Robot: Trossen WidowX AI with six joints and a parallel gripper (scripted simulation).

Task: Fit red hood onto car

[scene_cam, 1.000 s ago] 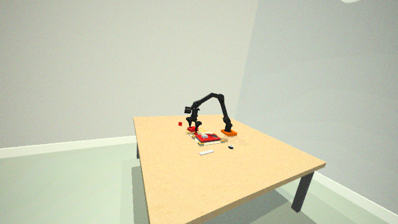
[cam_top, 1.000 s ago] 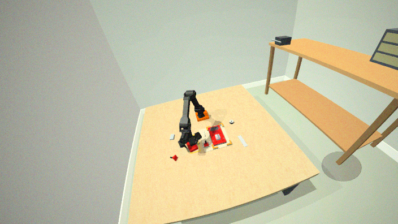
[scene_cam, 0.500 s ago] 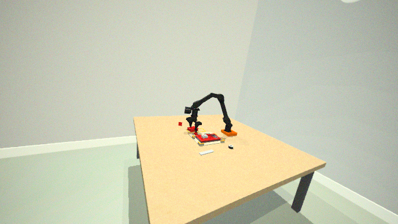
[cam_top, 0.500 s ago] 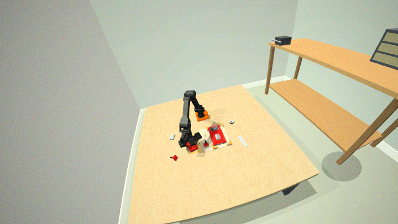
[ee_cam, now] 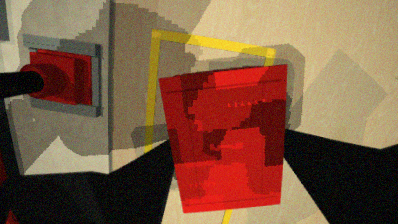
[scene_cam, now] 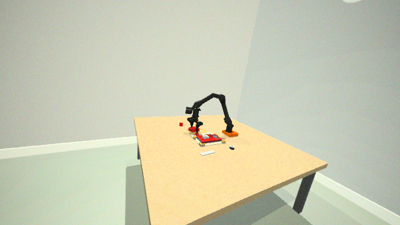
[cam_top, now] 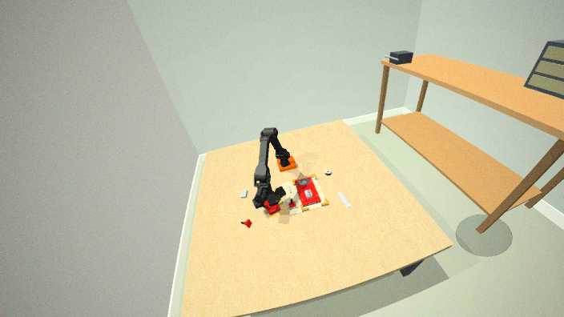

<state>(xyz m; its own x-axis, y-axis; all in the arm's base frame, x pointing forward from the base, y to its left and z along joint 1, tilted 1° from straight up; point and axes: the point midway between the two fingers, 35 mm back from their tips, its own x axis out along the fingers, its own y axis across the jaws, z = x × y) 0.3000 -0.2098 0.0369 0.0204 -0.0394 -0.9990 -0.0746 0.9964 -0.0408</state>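
The red hood (cam_top: 272,207) (scene_cam: 194,129) (ee_cam: 227,145) is between the fingers of my gripper (scene_cam: 194,130) (ee_cam: 225,140), which is shut on its two sides. In the wrist view the hood sits askew over a yellow outline (ee_cam: 215,42); whether it touches the table is hard to tell. The red chassis (cam_top: 314,198) (scene_cam: 211,139) sits in its jig with yellow corners, to the right of the gripper in the top view. The grey engine block (cam_top: 308,194) (scene_cam: 205,137) is on its deck. The pegs are too small to make out clearly.
A red piece with a black handle (cam_top: 292,205) (ee_cam: 75,80) stands in a holder between hood and chassis. Another red piece (cam_top: 247,223) (scene_cam: 181,124), a grey block (cam_top: 243,194), a white strip (cam_top: 344,199) (scene_cam: 207,153) and a small wheel (cam_top: 328,172) (scene_cam: 232,147) lie around.
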